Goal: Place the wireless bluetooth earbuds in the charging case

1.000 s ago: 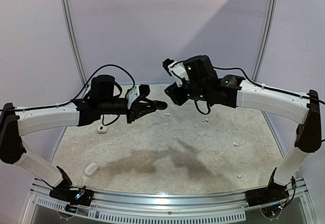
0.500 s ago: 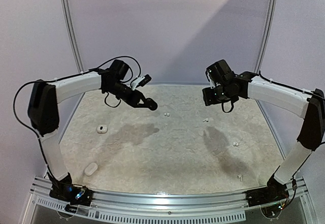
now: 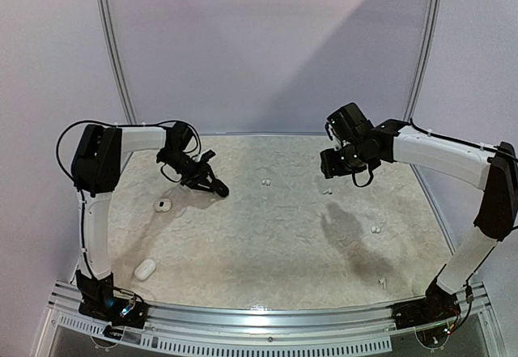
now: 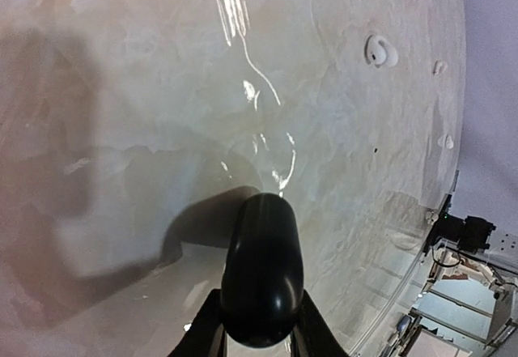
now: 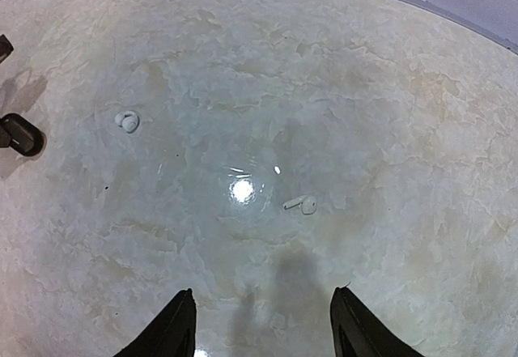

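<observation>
- The left gripper is clamped on a black pebble-like case, which juts out ahead of its fingers. The grip is the same as a second ago.
- The right gripper has its fingers standing apart with nothing between them.
- A second ago the two grippers were nearly tip to tip, high over the middle of the table. Now they are well apart. The left one has dropped low and drawn back toward its own side, and the right one has sunk a little.
- A stemmed white earbud lies on the table just ahead of the gap between the right fingers.
- A curled white bud lies farther ahead, off toward the left gripper. Neither bud has moved.
- The left wrist view shows the same curled bud far ahead of the held case.
- That view also shows the black case plainly, whereas from above it merges with the dark fingers.
- Only the top view shows a white case on the table near the left fingers, on their outer side.
- It also shows a second white case closer to the arm bases.
- Two more white buds lie behind the right fingers, seen by only the left wrist camera.
</observation>
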Robot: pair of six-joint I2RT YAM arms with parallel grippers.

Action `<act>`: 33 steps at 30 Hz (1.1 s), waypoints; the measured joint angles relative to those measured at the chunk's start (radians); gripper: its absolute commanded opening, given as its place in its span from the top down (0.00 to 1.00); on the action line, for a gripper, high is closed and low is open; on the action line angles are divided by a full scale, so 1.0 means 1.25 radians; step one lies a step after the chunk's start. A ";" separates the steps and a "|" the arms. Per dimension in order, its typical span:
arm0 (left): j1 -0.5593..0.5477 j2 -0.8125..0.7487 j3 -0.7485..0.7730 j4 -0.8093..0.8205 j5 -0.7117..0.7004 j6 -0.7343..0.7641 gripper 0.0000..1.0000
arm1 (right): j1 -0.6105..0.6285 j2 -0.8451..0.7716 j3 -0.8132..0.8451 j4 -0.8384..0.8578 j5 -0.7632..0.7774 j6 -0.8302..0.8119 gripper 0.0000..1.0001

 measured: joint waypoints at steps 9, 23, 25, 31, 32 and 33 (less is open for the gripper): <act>0.005 -0.035 -0.035 0.004 -0.032 -0.032 0.01 | 0.003 -0.018 0.000 0.008 -0.039 0.011 0.29; 0.009 -0.297 0.028 -0.245 -0.321 0.698 0.02 | 0.067 -0.015 0.112 0.041 -0.107 -0.132 0.01; 0.027 -0.350 -0.056 -0.257 -0.373 0.836 0.03 | 0.069 -0.007 0.124 0.052 -0.114 -0.157 0.01; 0.132 -0.307 -0.120 -0.284 -0.434 1.096 0.01 | 0.077 0.023 0.140 0.062 -0.122 -0.198 0.01; 0.141 -0.292 -0.130 -0.277 -0.440 1.119 0.01 | 0.079 0.028 0.144 0.060 -0.122 -0.203 0.01; 0.146 -0.280 -0.136 -0.272 -0.442 1.138 0.01 | 0.084 0.034 0.148 0.060 -0.122 -0.207 0.01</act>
